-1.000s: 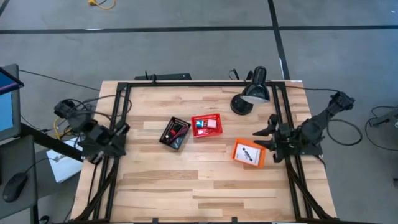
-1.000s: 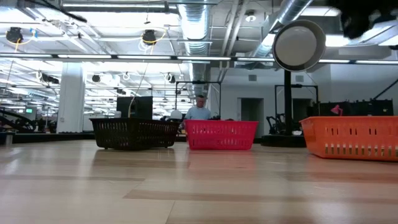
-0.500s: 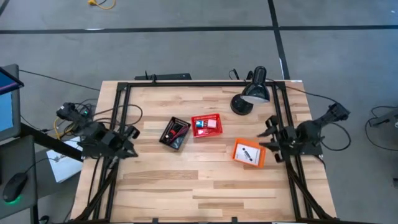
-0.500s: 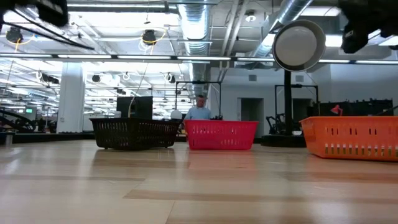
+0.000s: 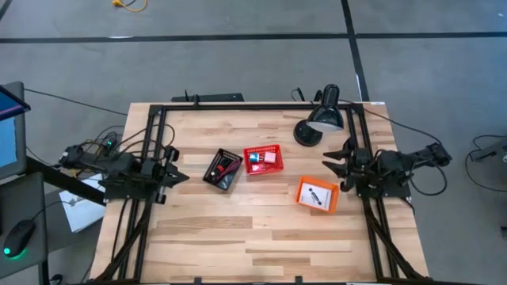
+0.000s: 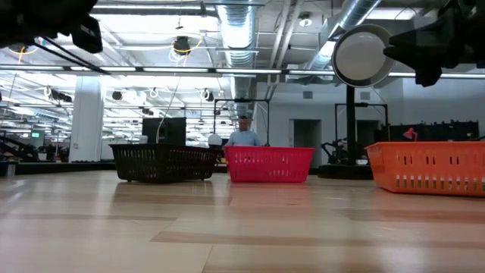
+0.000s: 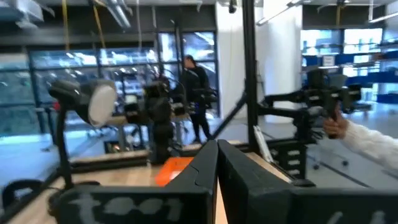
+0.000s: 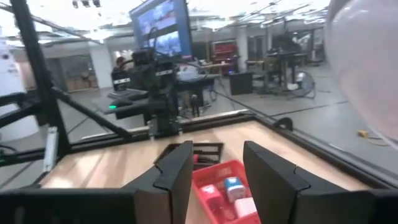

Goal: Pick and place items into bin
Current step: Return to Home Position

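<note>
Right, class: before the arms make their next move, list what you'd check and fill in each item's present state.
1. Left gripper holds nothing, fingers shut: ok.
2. Right gripper holds nothing, fingers open: ok.
3. White card box lies inside the orange bin: ok.
4. Right gripper apart from the desk lamp in the high view: ok.
5. No loose items on the table outside the bins: ok.
6. Every item in the black bin identified: cannot tell.
</note>
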Controlling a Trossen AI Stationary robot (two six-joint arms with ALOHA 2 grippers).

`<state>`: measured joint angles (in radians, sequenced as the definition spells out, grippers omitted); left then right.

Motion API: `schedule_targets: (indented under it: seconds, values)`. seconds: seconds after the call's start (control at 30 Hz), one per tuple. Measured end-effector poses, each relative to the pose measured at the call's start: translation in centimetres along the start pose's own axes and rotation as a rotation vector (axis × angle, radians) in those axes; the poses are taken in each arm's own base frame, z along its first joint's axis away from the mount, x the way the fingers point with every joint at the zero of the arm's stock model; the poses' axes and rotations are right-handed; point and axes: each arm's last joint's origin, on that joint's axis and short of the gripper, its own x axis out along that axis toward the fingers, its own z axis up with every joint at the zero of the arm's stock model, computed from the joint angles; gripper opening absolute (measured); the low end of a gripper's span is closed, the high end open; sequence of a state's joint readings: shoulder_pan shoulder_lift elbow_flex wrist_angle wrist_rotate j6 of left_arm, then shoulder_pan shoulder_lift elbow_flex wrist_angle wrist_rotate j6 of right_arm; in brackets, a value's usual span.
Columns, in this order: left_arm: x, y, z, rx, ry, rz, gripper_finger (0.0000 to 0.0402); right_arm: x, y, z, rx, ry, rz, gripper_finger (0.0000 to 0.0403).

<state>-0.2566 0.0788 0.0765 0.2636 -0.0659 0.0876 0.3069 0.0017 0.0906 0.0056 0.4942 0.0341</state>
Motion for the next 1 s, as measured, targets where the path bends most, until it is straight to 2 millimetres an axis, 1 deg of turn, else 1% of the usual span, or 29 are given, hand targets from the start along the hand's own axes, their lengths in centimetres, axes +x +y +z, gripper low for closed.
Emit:
schedule_targets:
  seconds: [0.2,0.4,0.53,0.8,1.0]
  values:
    - [0.0,0.6,-0.4,-0.081,0.040,-0.016,0.0000,0.2,-0.5,0.0,0.029,-0.001,-0.055,0.0137]
    - [-0.1,0.8,-1.3,-0.102,0.127,0.016,0.0000,0.2,-0.8,-0.6,0.011,0.050,-0.092,0.0138]
    - [-0.1,0.7,-2.4,-0.119,0.079,0.018,0.0000,0.2,-0.8,-0.6,0.011,0.048,-0.092,0.0138]
    - [0.0,0.8,-2.4,-0.140,0.072,0.063,0.0000,0.2,-0.8,-0.6,0.011,0.048,-0.092,0.0135]
    - [-0.2,0.8,-3.5,-0.150,0.190,0.088,0.0000,0.2,-0.8,-0.6,0.011,0.048,-0.092,0.0136]
